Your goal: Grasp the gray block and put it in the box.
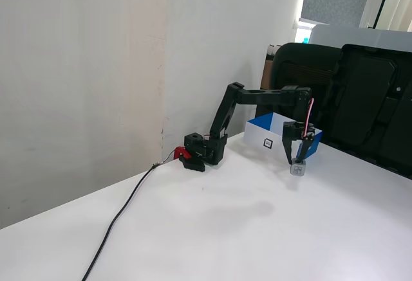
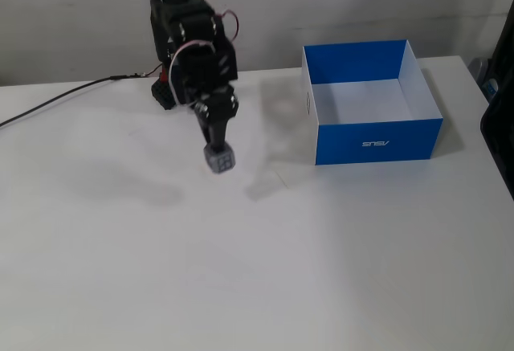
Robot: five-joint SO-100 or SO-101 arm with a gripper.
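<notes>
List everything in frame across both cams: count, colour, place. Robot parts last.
gray block: 1, gray with a lighter marked face, held at the gripper's tip, left of the box in a fixed view; whether it touches the table is unclear.
box: 1, blue outside with a white floor, open top, empty, on the table; a small black-and-white label on its white side.
table: 1, white.
cable: 1, black, running along the table to the arm's base.
chairs: dark, behind the table; count unclear.
wall: white, behind the table.
arm: 1, black, with a red part at its base.
gripper: 1, black, pointing down, closed on the gray block.
</notes>
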